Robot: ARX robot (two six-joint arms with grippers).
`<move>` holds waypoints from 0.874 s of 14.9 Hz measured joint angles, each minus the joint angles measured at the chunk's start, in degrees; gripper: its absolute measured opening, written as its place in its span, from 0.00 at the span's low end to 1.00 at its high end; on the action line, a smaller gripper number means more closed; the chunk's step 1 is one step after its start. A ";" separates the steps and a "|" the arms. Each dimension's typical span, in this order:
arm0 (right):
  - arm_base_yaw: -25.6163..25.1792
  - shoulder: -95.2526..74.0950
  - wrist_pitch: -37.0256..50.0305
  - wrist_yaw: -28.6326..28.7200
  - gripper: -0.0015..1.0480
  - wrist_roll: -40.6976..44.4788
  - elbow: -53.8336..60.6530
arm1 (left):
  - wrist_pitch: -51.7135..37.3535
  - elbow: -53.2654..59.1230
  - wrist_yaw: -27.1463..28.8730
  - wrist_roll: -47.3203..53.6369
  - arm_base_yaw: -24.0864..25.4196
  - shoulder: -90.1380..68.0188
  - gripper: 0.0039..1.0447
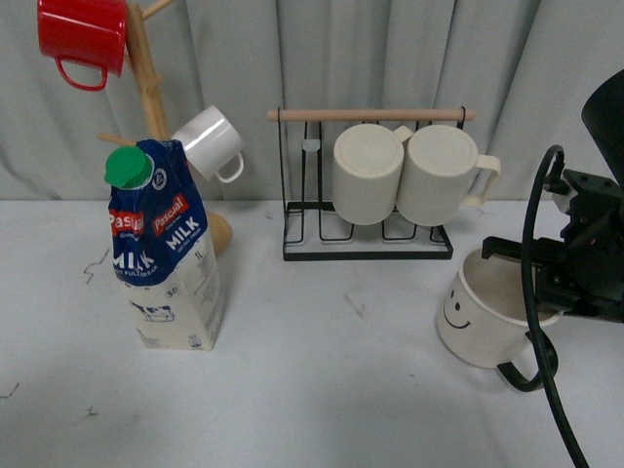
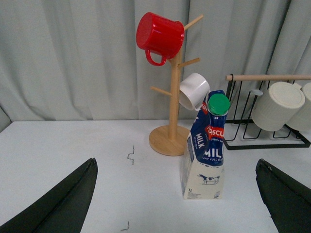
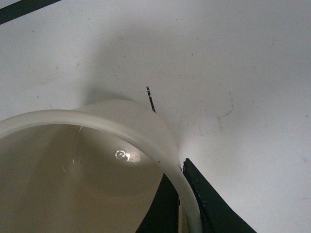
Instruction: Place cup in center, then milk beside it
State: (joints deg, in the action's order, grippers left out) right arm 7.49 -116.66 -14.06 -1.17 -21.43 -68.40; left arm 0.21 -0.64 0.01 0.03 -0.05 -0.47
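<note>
The cup sits at the right of the counter, with its smiley face turned left. The right claw is clamped on the far-right rim, one finger inside the wall and one outside. One milk stands upright well apart at the left. The left claw is spread wide and holds nothing. Behind are two smooth mugs on one wire rack. One red mug and one white mug hang on one wooden tree.
</note>
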 joint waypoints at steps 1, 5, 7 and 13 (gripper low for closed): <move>0.07 0.48 -0.52 0.44 0.03 -0.11 0.00 | 0.00 0.00 0.00 0.00 0.00 0.00 0.94; 6.21 2.86 -2.01 0.90 0.03 -13.38 -2.16 | 0.00 0.00 0.00 0.00 0.00 0.00 0.94; 9.97 0.04 -3.69 1.01 0.03 -20.87 -5.07 | 0.00 0.00 0.00 0.00 0.00 0.00 0.94; 11.74 -3.32 -5.31 -0.35 0.03 -23.26 -7.21 | -0.02 0.00 0.00 0.00 0.00 0.00 0.94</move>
State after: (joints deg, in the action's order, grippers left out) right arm 19.22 -119.98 -19.38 -1.52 -44.69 -75.61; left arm 0.19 -0.64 0.01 0.03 -0.05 -0.47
